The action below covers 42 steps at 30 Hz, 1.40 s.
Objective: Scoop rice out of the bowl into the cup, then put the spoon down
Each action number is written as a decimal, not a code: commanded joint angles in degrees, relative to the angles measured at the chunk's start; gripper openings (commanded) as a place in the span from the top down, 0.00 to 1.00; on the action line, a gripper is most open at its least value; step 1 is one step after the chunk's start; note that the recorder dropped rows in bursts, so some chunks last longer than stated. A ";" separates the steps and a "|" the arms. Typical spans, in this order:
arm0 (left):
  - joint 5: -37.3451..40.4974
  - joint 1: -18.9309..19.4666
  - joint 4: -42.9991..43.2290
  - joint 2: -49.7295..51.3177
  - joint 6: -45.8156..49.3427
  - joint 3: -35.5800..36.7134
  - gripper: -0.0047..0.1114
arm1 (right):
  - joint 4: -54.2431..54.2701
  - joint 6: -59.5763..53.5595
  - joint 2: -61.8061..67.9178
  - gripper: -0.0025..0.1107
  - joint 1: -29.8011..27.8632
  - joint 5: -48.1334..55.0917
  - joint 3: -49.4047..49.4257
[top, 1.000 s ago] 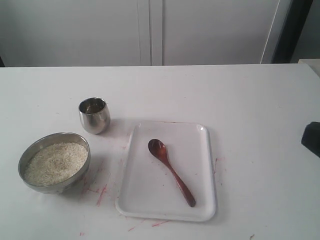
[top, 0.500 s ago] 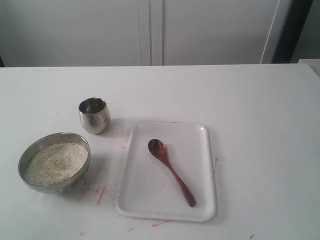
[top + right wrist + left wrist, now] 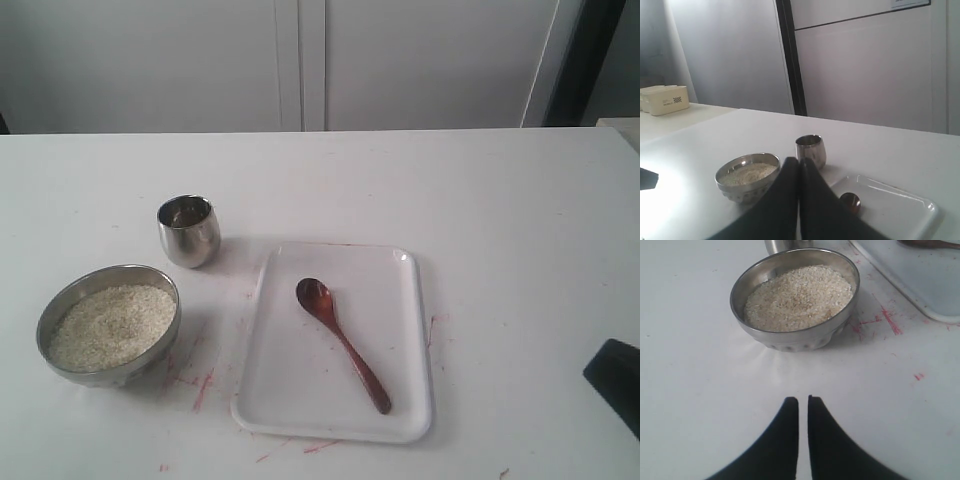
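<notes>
The grey metal bowl [image 3: 120, 372] stands at the table's front left, heaped with off-white rice [image 3: 112, 325]. Behind it is the shiny steel cup [image 3: 188, 231]. The reddish-brown wooden spoon [image 3: 342, 342] lies diagonally on a white tray [image 3: 300, 380], untouched. In the left wrist view my left gripper [image 3: 803, 399] hovers over bare table short of the bowl [image 3: 800, 337] and its rice [image 3: 797, 295], fingers almost together, holding nothing. My right gripper [image 3: 800, 161] is shut and empty, off to the right of the tray, pointing toward the bowl [image 3: 740, 192], cup [image 3: 810, 149] and spoon [image 3: 850, 201].
A dark part of my right arm [image 3: 615, 380] shows at the exterior view's lower right edge. Red marks [image 3: 200, 385] stain the table between bowl and tray. White cabinet doors rise behind the table. A beige box [image 3: 665, 99] sits on another surface.
The dark part of the right arm was at the right edge, left the view, and now shows lower at the bottom right. Bowl, cup and spoon have not moved.
</notes>
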 commanded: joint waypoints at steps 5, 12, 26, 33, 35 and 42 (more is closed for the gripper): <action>0.13 -0.31 -0.62 -0.17 0.20 0.29 0.84 | -0.53 -1.62 -0.34 0.98 -0.44 -1.15 3.36; 0.13 -0.31 -0.62 -0.17 0.20 0.29 0.84 | -0.08 -1.78 -0.34 0.98 -0.44 1.45 3.36; 0.13 -0.31 -0.62 -0.17 0.20 0.29 0.84 | 0.14 -1.78 -0.34 0.98 -0.44 1.45 3.36; 0.13 -0.31 -0.62 -0.17 0.20 0.29 0.84 | 0.14 -1.78 -0.34 0.98 -0.44 1.45 3.36; 0.13 -0.31 -0.62 -0.17 0.20 0.29 0.84 | 0.14 -1.78 -0.34 0.98 -0.44 1.45 3.36; 0.13 -0.31 -0.62 -0.17 0.20 0.29 0.84 | 0.14 -1.78 -1.20 0.98 -1.66 1.45 3.36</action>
